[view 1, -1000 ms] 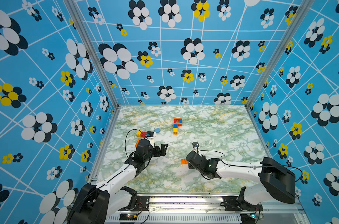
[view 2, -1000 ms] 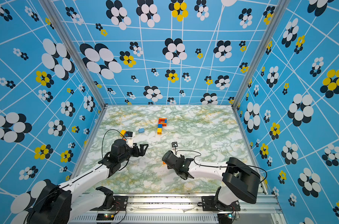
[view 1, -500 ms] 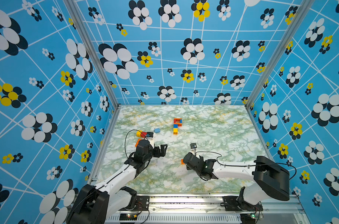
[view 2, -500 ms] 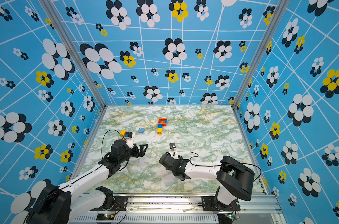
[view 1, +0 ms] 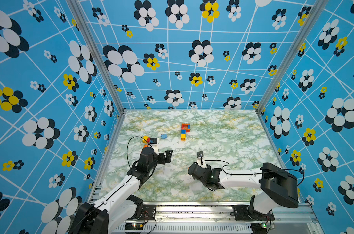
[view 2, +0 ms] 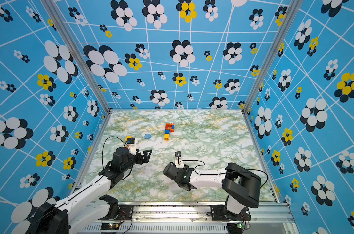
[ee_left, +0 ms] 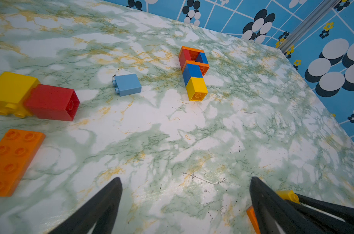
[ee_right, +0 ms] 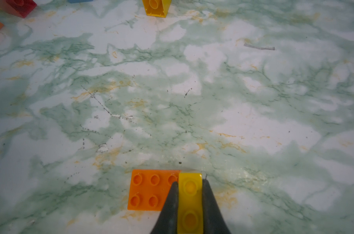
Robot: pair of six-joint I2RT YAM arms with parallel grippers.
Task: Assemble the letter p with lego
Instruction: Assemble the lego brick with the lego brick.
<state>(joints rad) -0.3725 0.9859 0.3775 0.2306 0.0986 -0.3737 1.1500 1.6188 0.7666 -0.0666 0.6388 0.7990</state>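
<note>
Right gripper (ee_right: 190, 182) clamps yellow brick (ee_right: 190, 204); open table (ee_right: 253, 101) ahead.

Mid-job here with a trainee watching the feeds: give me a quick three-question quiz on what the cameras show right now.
1. True or false: the left gripper is holding a brick.
2. The right gripper is shut on a brick of which colour? A green, B yellow, C white.
3. Which loose brick lies alone between the red brick and the built figure?
Key: 1 false, its jaws stand open over bare table. 2 B, the yellow brick. 3 the pale blue brick.
</note>
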